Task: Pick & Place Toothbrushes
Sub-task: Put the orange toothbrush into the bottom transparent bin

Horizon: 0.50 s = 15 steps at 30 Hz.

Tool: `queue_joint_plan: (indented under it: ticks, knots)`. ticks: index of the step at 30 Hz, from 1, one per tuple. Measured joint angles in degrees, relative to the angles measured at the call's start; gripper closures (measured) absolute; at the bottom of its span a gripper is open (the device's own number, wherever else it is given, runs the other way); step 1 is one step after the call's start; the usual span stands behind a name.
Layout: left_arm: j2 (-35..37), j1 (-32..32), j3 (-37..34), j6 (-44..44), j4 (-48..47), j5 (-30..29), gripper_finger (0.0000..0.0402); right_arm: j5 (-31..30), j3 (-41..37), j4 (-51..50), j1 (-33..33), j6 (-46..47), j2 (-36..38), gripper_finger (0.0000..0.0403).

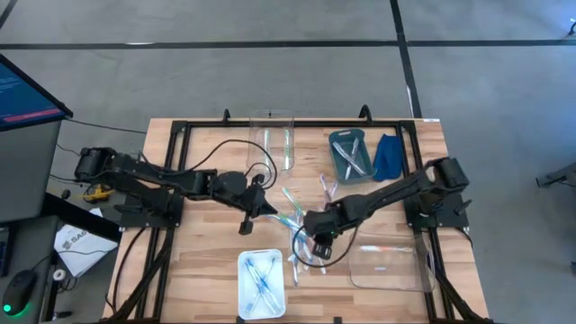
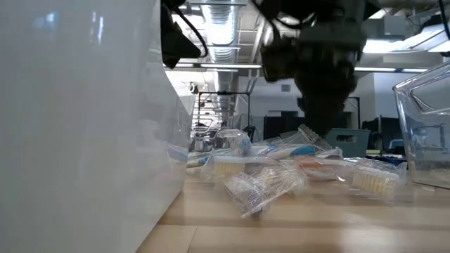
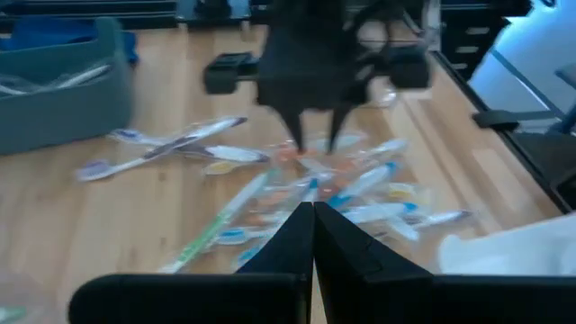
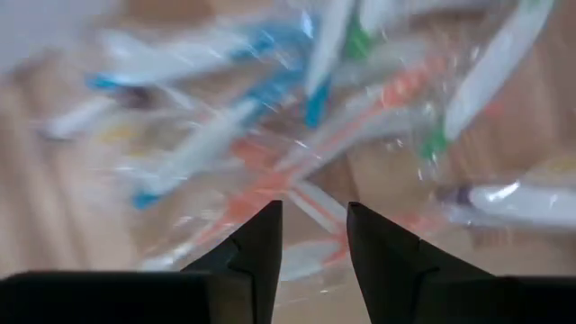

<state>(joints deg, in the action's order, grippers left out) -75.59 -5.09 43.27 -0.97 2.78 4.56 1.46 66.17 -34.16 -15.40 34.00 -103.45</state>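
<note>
The toothbrushes (image 1: 295, 222) lie in a loose heap of wrapped sticks at mid-table, with blue, green and orange-pink parts (image 3: 355, 193) (image 4: 297, 171) (image 2: 281, 176). My right gripper (image 1: 311, 241) (image 4: 314, 220) is partly shut and points down, low over the heap. Its two fingers stand on either side of an orange-pink toothbrush (image 4: 301, 184). The left wrist view shows it from across the heap (image 3: 312, 144). My left gripper (image 1: 245, 225) (image 3: 313, 216) is shut and empty, just left of the heap.
A white tray (image 1: 261, 272) with blue toothbrushes sits at the near edge, and its wall fills the left of the low view (image 2: 84, 126). A clear container (image 1: 389, 261) stands near right. At the far side are a clear bin (image 1: 273, 135), a grey-blue bin (image 1: 349, 155) and a blue cloth (image 1: 389, 155).
</note>
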Motion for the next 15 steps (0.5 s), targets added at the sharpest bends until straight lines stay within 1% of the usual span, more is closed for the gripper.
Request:
queue_joint_plan:
  ticks: [2, 7, 12, 15]
  knots:
    - [-0.01, -1.52, 0.0, 0.01, -0.14, 0.0, 0.04, -0.95, 1.11, -2.65, -0.26, 1.17, -1.46, 0.0282]
    - [0.0, -5.85, 0.0, 0.5, -0.08, 0.0, 0.04, -4.16, 3.75, -2.66, -0.59, 2.99, -3.61, 0.0282]
    - [-0.01, -9.45, 0.0, 0.98, 0.26, -1.25, 0.04, -4.51, 4.71, -2.47, -1.58, 3.57, -3.52, 0.0282]
    - [0.01, -10.22, 0.0, 0.96, 0.54, -2.42, 0.04, -4.5, 4.74, -2.59, -2.1, 4.07, -3.29, 0.0282]
